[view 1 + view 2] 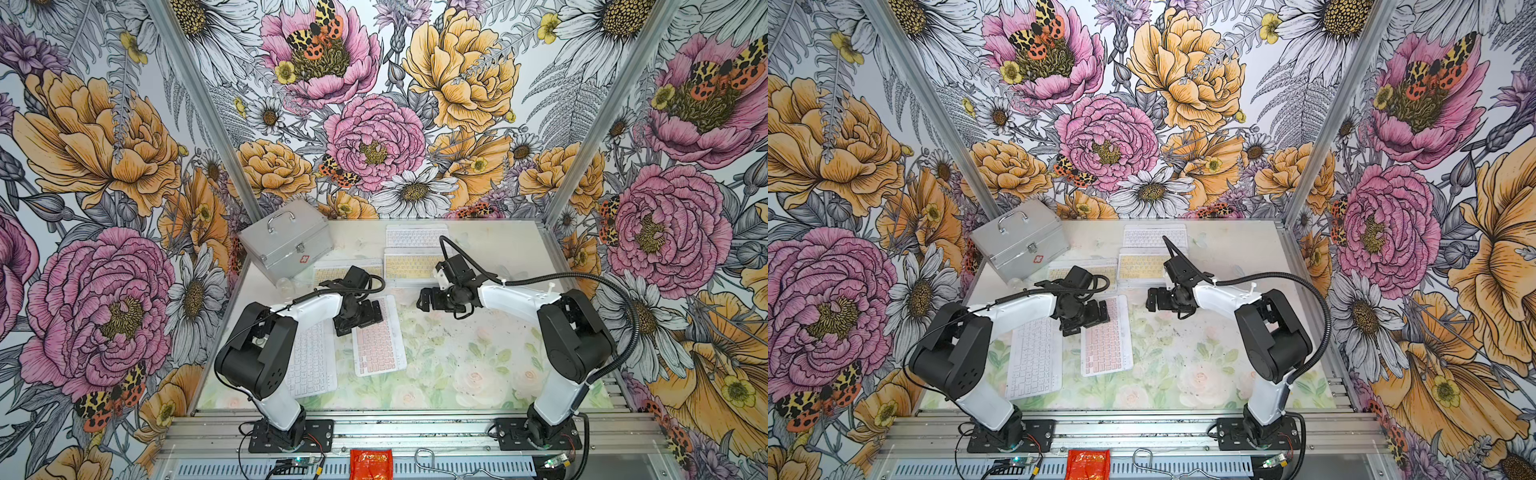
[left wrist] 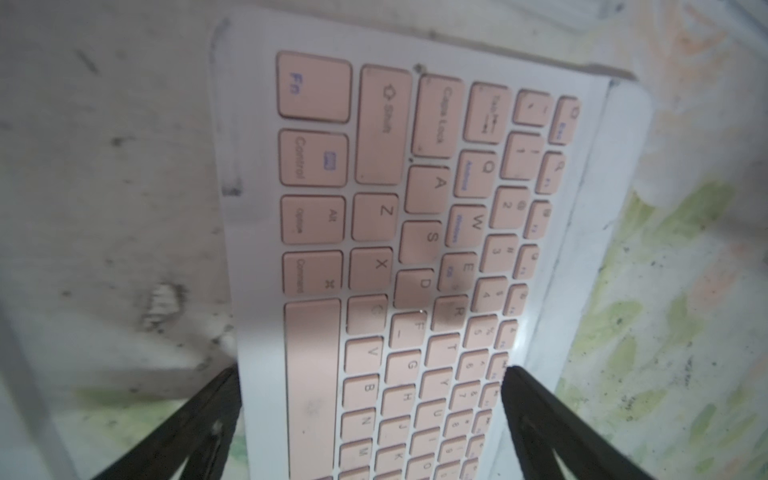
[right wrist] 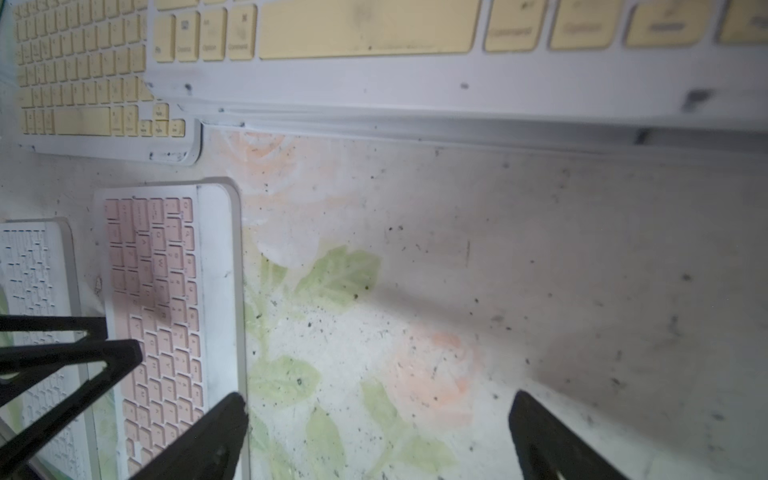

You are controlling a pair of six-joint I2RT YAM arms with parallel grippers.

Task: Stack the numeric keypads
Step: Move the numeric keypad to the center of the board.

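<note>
Evidently lining up a pickup, the left gripper [image 2: 372,374] hangs spread wide across the far end of the pink keypad [image 1: 379,338] lying near left, while the right gripper [image 3: 378,401], also spread, hangs over the table [image 1: 457,357]

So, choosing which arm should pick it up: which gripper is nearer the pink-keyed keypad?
Left. The left gripper is directly above the pink-keyed keypad, jaws open across it; the right gripper, also open, is beside it over the table.
</note>
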